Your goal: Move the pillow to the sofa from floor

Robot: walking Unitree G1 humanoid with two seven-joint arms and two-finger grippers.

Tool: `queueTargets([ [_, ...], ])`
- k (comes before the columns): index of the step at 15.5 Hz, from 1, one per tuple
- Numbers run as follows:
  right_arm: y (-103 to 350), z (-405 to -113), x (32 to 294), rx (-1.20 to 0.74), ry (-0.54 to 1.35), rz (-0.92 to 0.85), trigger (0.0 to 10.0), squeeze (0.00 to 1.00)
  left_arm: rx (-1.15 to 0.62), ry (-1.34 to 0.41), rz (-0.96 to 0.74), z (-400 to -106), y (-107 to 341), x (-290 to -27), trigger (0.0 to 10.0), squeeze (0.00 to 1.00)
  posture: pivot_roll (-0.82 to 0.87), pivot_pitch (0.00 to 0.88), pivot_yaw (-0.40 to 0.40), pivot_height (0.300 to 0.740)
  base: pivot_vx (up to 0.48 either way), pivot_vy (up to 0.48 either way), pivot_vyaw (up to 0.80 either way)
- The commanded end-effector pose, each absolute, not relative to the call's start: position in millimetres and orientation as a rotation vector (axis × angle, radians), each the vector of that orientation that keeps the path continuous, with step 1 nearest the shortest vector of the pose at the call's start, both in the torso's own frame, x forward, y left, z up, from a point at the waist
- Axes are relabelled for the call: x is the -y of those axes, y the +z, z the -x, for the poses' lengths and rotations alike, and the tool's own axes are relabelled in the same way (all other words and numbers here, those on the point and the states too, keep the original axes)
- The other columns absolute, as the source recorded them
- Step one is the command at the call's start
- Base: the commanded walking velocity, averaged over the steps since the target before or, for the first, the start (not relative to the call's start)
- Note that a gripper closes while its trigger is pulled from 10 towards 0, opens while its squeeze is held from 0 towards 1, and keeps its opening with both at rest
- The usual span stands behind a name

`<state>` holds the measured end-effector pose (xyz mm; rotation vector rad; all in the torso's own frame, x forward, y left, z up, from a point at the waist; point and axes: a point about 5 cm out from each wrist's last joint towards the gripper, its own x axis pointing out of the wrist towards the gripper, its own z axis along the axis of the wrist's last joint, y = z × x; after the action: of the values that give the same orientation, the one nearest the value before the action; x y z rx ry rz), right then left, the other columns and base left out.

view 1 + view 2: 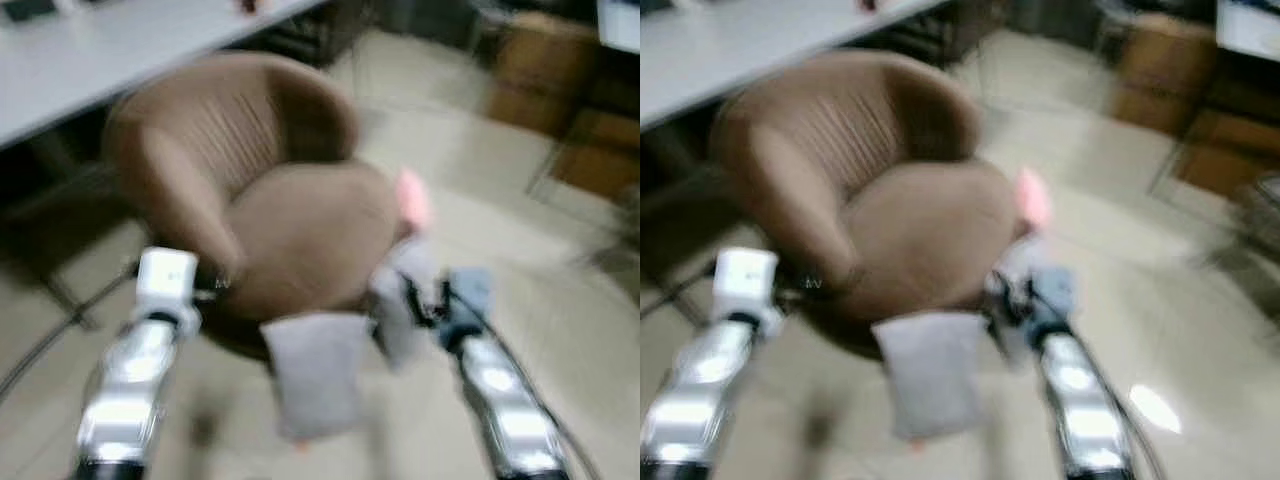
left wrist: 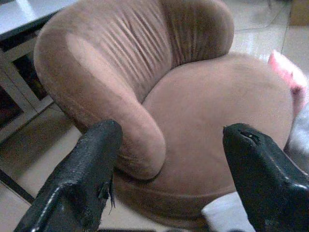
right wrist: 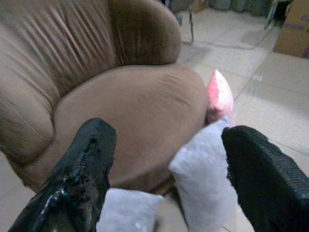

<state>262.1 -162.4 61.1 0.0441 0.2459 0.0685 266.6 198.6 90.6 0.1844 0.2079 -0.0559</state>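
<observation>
L gripper (image 2: pixel 169 159) & R gripper (image 3: pixel 166 164) agape

The pale tiled floor (image 1: pixel 560 330) carries a round brown sofa chair (image 1: pixel 270 210), its seat bare, and three pillows stand on the tiles against its front edge — a grey one (image 1: pixel 315 370) leaning at the near side, a second grey one (image 3: pixel 205 179) upright just beside it, and a pink one (image 3: pixel 219 94) at the far end, touching the seat's rim. Farther back, cardboard boxes (image 1: pixel 545 70) sit on the floor, well apart from the chair — blurred, so little more can be told.
</observation>
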Motion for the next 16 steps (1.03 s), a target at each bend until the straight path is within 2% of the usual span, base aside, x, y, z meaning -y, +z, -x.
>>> queueTargets([
  [1,63.5,-263.4,155.9,-0.237,0.086,-0.081,10.0,0.0,-0.212,-0.042,-0.205,-266.2,93.1,-206.2,10.0,0.0,-0.01,0.03,-0.009,0.74,0.307,0.0,0.0],
  [7,64.0,-265.0,150.5,-0.235,0.122,-0.077,10.0,0.0,-0.211,-0.045,-0.215,-267.7,94.6,-207.2,10.0,0.0,0.0,0.024,-0.01,0.74,0.298,0.0,0.0],
  [13,65.3,-263.3,147.6,-0.231,0.132,-0.086,10.0,0.0,-0.208,-0.058,-0.223,-269.9,95.6,-207.1,10.0,0.0,-0.01,0.012,0.0,0.74,0.289,0.0,0.8],
  [16,64.0,-259.6,150.3,-0.231,0.102,-0.135,10.0,0.0,-0.208,-0.078,-0.233,-271.0,95.9,-205.3,10.0,0.0,-0.01,0.007,0.011,0.74,0.268,0.0,0.0],
])
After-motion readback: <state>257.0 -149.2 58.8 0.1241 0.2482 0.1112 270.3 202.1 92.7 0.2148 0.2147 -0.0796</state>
